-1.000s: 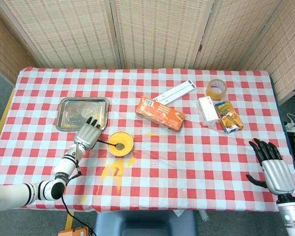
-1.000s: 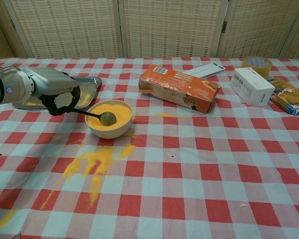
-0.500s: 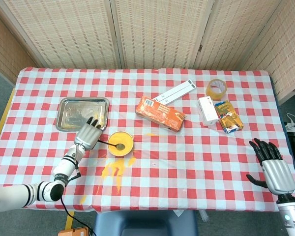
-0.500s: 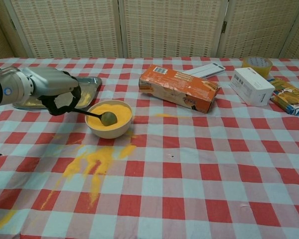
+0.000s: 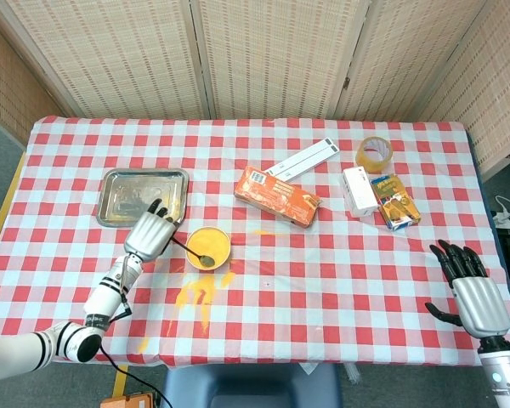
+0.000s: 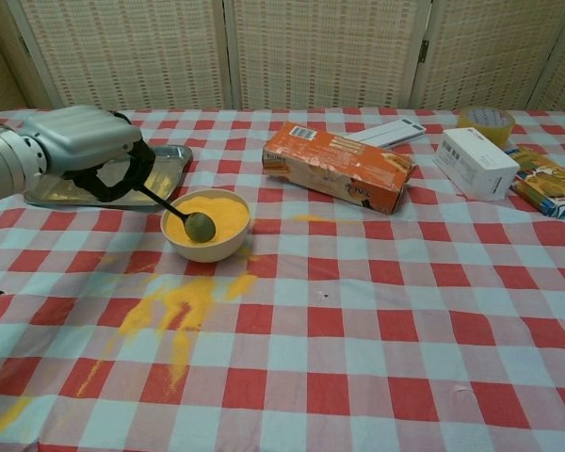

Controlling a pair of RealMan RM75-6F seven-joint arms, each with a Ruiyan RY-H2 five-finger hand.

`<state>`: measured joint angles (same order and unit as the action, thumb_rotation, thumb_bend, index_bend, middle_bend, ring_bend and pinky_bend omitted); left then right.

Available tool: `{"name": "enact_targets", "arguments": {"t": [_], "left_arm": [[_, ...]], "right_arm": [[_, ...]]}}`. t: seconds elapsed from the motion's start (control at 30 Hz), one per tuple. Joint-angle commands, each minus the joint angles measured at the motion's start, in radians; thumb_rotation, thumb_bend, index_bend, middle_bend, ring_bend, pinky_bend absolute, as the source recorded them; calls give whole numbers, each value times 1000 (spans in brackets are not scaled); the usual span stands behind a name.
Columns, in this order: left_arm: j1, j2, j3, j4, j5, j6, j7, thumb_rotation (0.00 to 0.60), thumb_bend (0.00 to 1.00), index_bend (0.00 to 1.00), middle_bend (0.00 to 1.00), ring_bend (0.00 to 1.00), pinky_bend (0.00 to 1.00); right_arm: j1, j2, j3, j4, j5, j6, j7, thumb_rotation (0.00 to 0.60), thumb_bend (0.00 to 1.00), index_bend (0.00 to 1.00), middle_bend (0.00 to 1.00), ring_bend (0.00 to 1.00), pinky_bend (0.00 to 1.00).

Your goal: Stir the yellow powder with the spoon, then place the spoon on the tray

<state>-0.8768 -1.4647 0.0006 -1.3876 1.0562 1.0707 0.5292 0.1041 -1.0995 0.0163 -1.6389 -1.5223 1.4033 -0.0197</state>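
From the head view we look down steeply, from high above the near edge, and we see the whole table [image 5: 340, 272] up to the screen [image 5: 263, 59] behind. The chest view sits low and nearer, facing forward across the table [image 6: 377, 358] toward the screen [image 6: 320, 52]. We find in both the bowl [image 5: 208, 249] [image 6: 207, 231], the tray [image 5: 143, 195] [image 6: 165, 165] and the boxes.

Tablecloth [image 5: 323, 280]: red-white check. Powder [image 6: 217, 209]: yellow, in cream bowl [image 6: 207, 245]. Tray [image 5: 119, 208]: silver. Box [image 6: 334, 167]: orange. Carton [image 6: 474, 162]: white. Tape roll [image 5: 374, 153]: yellowish.
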Motion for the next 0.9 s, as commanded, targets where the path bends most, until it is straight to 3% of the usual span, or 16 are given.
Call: {"name": "enact_targets", "arguments": {"t": [0.03,0.33,0.57,0.9], "left_arm": [[41,-8,-10,20,54,45,-57,600,582,909,526,261,131],[105,-71,-52,92,145,166,-107,600,595,911,586,314,143],[161,-160,-54,193,236,281,-104,600,595,910,624,345,143],[205,-189,-83,200,286,324,-136,600,606,917,690,388,149]], "right_arm": [[-1,1,-1,-1,-2,1,1,600,97,0,0,0,0],[-1,3,-3,-4,-6,1,3,600,97,0,0,0,0],[-2,9,-4,-6,-8,3,12,600,96,0,0,0,0],[-4,14,-5,-7,-14,8,21,600,97,0,0,0,0]]}}
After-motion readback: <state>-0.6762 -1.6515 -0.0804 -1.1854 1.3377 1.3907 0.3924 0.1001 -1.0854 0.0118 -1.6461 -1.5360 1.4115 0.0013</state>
